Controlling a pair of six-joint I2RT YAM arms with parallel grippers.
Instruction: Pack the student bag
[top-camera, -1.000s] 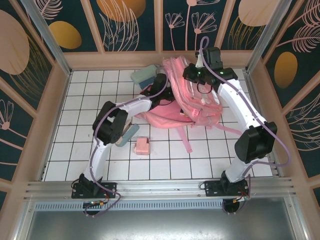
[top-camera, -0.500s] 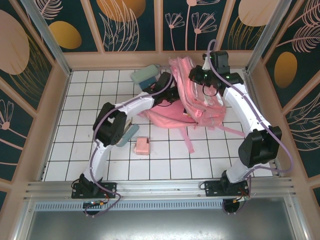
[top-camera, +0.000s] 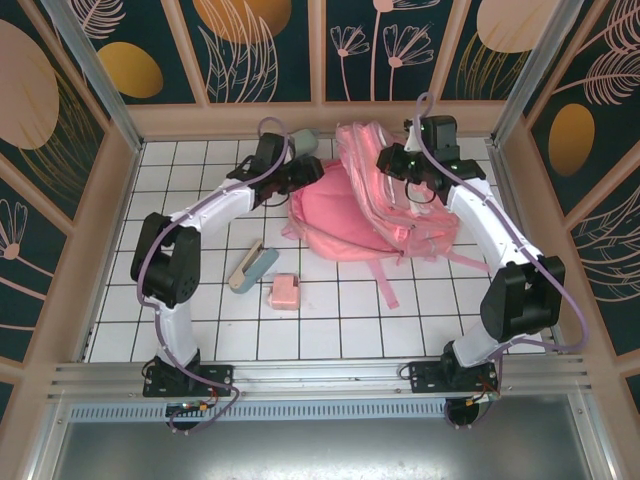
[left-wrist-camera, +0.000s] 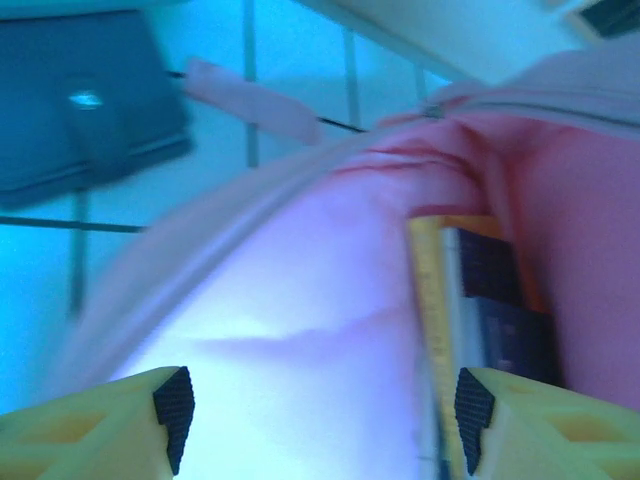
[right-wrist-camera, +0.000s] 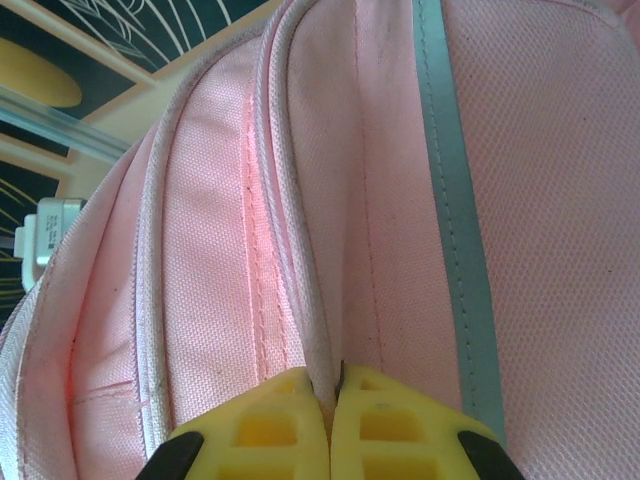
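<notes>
the right gripper (right-wrist-camera: 333, 388) had its jaws pressed together on a piped seam of the student bag (right-wrist-camera: 560, 160), pinching a fold of pink cloth. this looked meant to lift the upper flap so the mouth gaped. the bag lay at the far middle of the tiled table (top-camera: 150, 330), straps trailing toward the arms. the left gripper (left-wrist-camera: 320, 405) hovered at that mouth with jaws spread and nothing between them, the pale lining just beyond its tips. what looked like a yellow-edged book (left-wrist-camera: 430, 320) sat inside. a small pink box (top-camera: 284, 292) and a grey case (top-camera: 252, 268) lay apart from the bag, probably to be packed.
</notes>
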